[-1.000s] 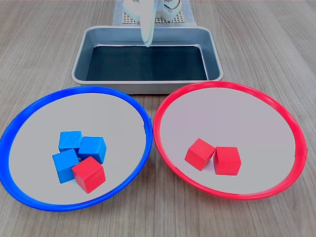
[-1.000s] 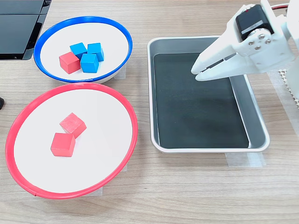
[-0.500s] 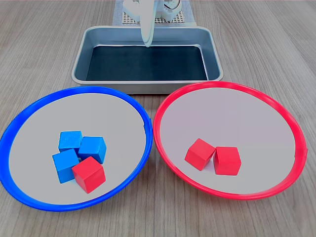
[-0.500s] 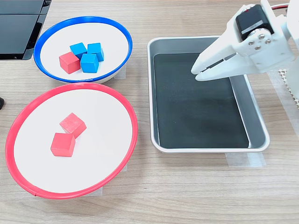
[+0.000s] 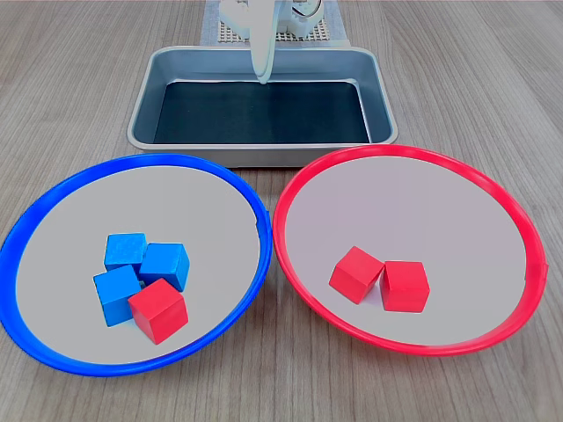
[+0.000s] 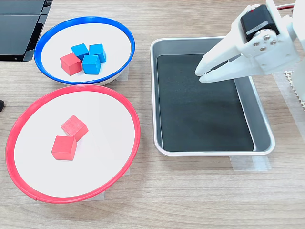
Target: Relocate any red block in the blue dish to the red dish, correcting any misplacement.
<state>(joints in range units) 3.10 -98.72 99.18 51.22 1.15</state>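
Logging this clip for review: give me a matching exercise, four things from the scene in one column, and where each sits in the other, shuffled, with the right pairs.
Things:
1. red block
2. tool
3. two red cubes
4. steel tray

Places:
A. inside the red dish
B. inside the blue dish, touching blue cubes
C. over the tray, holding nothing
D. behind both dishes in the first exterior view

Pairs: 1-B, 2-C, 3-A, 4-D
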